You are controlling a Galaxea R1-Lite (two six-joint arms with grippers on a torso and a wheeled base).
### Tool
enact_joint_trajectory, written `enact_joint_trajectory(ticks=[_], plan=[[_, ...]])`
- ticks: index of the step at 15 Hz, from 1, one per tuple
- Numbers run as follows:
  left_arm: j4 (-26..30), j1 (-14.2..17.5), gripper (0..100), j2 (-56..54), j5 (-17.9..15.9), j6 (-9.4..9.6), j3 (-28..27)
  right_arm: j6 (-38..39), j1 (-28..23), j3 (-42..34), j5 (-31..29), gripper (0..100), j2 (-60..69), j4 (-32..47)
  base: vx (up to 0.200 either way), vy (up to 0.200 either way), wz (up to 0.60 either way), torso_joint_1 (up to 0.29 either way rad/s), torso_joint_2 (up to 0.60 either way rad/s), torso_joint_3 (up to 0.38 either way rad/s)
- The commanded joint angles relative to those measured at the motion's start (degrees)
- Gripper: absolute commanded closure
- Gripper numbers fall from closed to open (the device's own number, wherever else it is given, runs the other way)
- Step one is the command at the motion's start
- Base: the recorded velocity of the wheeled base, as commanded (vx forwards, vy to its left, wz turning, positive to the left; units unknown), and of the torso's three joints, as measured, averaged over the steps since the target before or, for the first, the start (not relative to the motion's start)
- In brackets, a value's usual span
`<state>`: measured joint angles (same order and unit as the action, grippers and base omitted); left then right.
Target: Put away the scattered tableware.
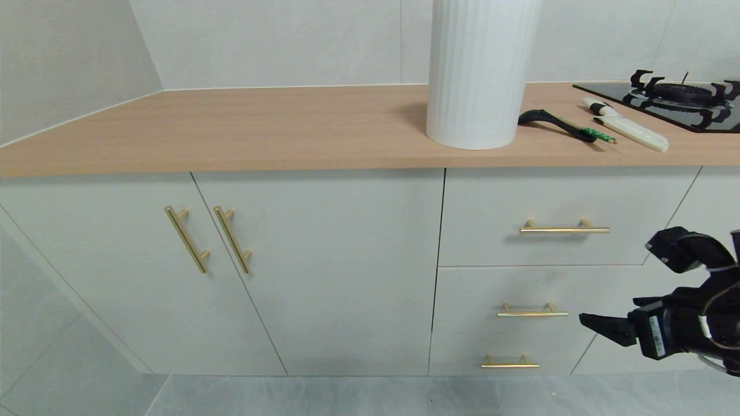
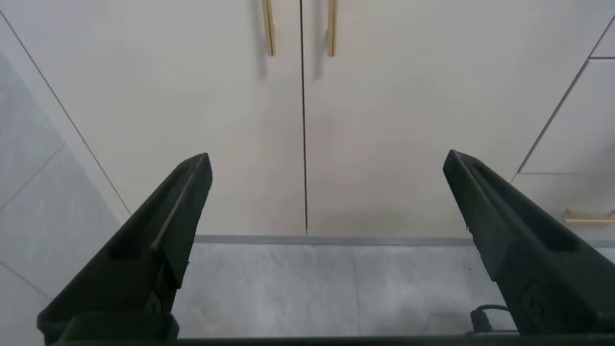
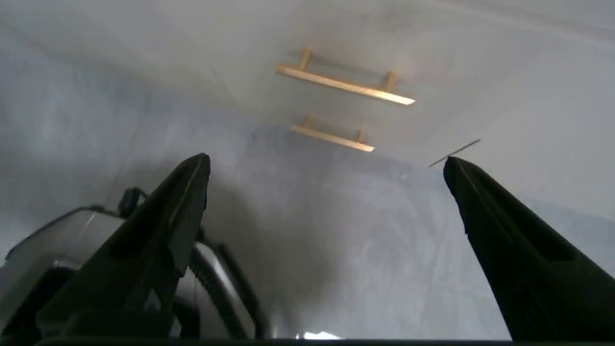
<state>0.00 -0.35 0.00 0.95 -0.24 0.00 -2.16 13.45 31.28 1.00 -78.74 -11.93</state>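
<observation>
Countertop [image 1: 260,127]: ladle [image 1: 555,122] and knife [image 1: 627,128] lie beside white canister [image 1: 477,69]. My right pincer [image 1: 615,281] and left pincer [image 2: 325,161] sit low, both spread, empty. Looks like approach step; next I'd move right pincer to middle drawer's handle.

No text can be read. A white label [image 1: 657,335] sits on the right gripper [image 1: 614,281], behind its jaws, its print too small to make out.

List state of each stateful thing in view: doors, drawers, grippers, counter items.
cabinet doors, shut
drawers, all shut
white container, upright on the counter
black ladle, lying flat on the counter
white knife, lying flat beside the ladle
burner, no flame visible
left gripper, open, empty
right gripper, open, empty
</observation>
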Motion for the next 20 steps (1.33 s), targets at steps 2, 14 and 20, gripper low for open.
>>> enact_joint_trajectory(ticks=[2, 14, 20], plan=[[0.0, 0.0, 0, 0.1, 0.0, -0.02, 0.0, 1.6, 0.5, 0.4, 0.1, 0, -9.8, -2.7, 0.000, 0.000, 0.00, 0.000, 0.00, 0.000], [0.0, 0.0, 0, 0.1, 0.0, -0.02, 0.0, 11.2, 0.8, -3.8, -10.4, 0, -39.1, -43.3, 0.000, 0.000, 0.00, 0.000, 0.00, 0.000], [0.0, 0.0, 0, 0.1, 0.0, -0.02, 0.0, 11.2, 0.3, -3.6, -12.0, 0, -45.0, -49.7, 0.000, 0.000, 0.00, 0.000, 0.00, 0.000]])
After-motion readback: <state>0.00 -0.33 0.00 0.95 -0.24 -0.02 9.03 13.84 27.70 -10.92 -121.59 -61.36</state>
